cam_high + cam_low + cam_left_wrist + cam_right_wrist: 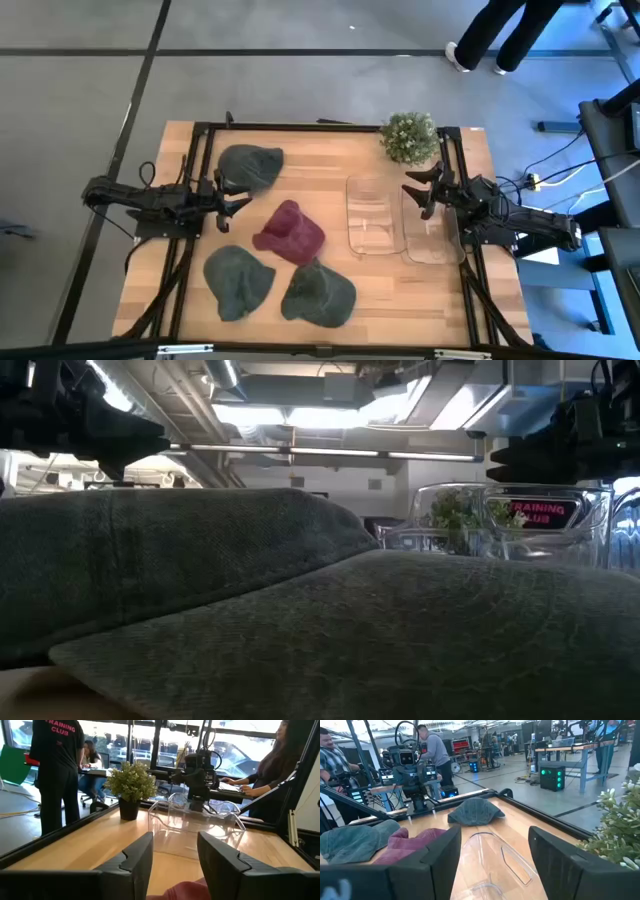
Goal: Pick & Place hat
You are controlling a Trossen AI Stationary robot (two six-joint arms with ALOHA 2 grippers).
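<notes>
Left gripper [240,203] spread, empty, beside maroon hat [290,233]; right gripper [418,190] spread above clear bins [368,222]. Risk: soft crown folds, pinch slips; neighbouring grey hats [238,281] snag.

I see 4 hats on my table [330,150]: 1 hat [250,165] at the back left, the middle hat [290,232] right of it, 2 front hats [238,281] [318,294] side by side. 2 clear bins [371,215] [428,225] sit right, a potted plant [409,137] behind them.
</notes>
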